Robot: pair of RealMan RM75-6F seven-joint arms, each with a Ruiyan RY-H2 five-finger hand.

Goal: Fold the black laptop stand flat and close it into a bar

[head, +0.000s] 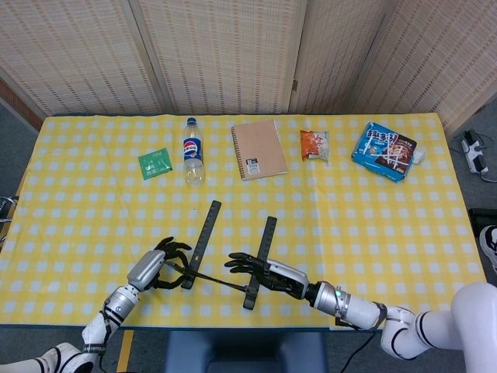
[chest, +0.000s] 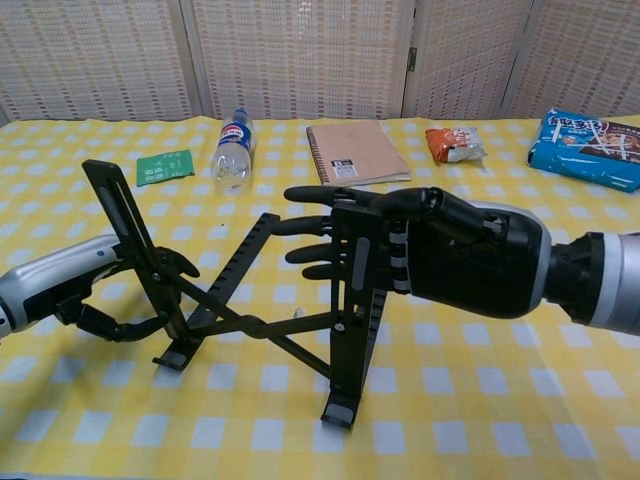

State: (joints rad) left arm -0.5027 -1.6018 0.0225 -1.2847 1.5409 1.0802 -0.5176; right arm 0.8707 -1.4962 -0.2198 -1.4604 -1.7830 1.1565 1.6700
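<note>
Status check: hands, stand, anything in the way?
Left hand grips the stand's left upright; right hand grips its right upright. Stand open, legs crossed, feet on the table, not yet flat. Nothing in the way; bottle and notebook well behind.

I am sitting at a table (head: 404, 233) that is wearing a yellow and white checked cloth. Woven cane screens (head: 225, 54) are standing along its far edge, closing off the room behind. Grey floor (head: 15, 148) is showing at both ends, and even light is falling overall.
</note>
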